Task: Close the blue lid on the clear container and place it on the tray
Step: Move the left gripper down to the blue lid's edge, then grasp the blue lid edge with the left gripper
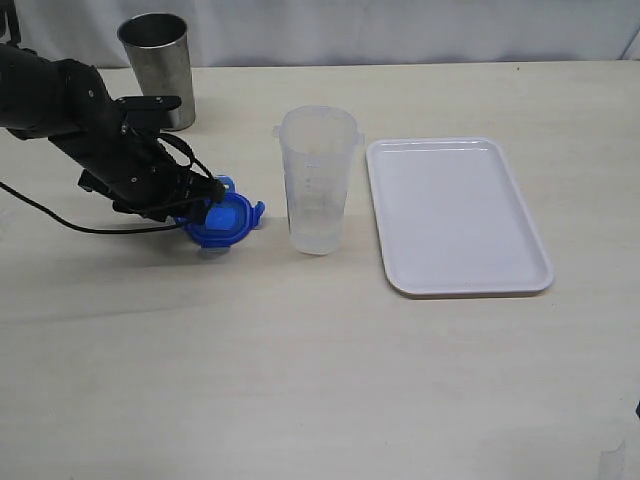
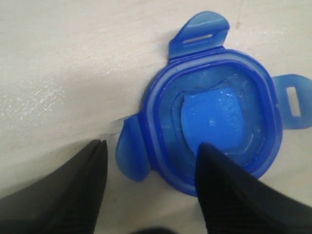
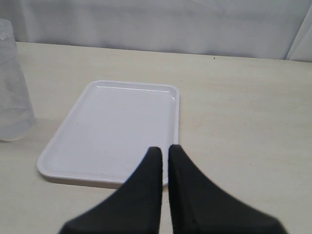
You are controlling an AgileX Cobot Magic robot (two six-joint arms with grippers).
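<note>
The blue lid (image 1: 225, 218) lies flat on the table, left of the clear container (image 1: 318, 180), which stands upright and uncovered. My left gripper (image 1: 205, 200) is low over the lid and open. In the left wrist view the blue lid (image 2: 214, 117) shows its flaps spread out; my left gripper (image 2: 152, 146) straddles its near edge, one finger over the rim and the other over bare table beside a flap. The white tray (image 1: 455, 215) lies right of the container with nothing on it. My right gripper (image 3: 165, 148) is shut on nothing, in front of the tray (image 3: 117, 126) and pointing toward it.
A grey metal cup (image 1: 158, 70) stands at the back left, behind the left arm. The clear container (image 3: 12, 97) shows at the edge of the right wrist view. A black cable trails from the left arm across the table.
</note>
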